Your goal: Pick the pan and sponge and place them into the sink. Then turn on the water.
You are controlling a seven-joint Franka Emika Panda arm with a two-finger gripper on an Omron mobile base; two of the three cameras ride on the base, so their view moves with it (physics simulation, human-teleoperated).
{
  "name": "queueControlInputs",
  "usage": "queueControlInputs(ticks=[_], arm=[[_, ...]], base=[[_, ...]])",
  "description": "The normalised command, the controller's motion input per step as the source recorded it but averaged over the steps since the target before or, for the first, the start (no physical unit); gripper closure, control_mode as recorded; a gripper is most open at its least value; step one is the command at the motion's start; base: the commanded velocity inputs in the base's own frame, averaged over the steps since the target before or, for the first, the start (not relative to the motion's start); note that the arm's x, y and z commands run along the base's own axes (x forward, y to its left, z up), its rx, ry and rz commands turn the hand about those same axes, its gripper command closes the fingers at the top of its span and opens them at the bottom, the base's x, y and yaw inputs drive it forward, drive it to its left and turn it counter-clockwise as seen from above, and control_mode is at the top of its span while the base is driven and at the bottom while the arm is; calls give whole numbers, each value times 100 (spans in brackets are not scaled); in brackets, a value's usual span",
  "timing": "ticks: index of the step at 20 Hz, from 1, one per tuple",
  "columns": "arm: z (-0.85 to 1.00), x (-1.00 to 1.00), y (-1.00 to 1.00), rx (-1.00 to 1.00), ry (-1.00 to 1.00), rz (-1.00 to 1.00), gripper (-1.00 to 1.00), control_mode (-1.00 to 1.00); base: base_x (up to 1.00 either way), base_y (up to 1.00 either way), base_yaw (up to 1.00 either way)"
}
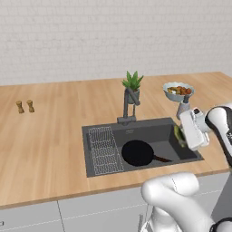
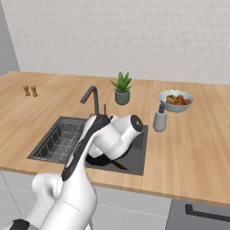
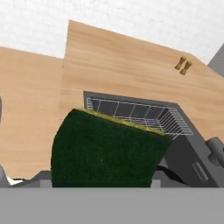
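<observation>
You see the two-finger gripper clamped on the small green rectangular sponge, holding it over the right end of the dark grey recessed sink. The round black frying pan already lies in the basin, beside the ribbed wire drainer

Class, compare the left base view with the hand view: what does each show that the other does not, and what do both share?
Left base view alone: the pan lying in the sink, the plant and the food bowl. Hand view alone: the sponge's dark scouring face, close up, gripped in the hand. Both: the wire drainer, the shakers and the wooden counter.
</observation>
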Motion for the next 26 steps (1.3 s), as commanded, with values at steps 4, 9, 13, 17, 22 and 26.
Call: queueControlInputs(ticks=[4, 9, 13, 17, 22, 26], arm=[[-35, 78, -24, 5, 14, 0, 100, -100], [-41, 72, -3, 0, 19, 0, 100, -100], [-48, 51, 0, 0, 11, 0, 100, -100], [-55, 40, 0, 0, 4, 0, 100, -100], [-53, 42, 0, 0, 2, 0, 100, -100], [-48, 40, 0, 0, 1, 0, 100, -100]], base=[[0, 0, 0], [0, 0, 0], [0, 0, 0], [0, 0, 0], [0, 0, 0], [0, 0, 0]])
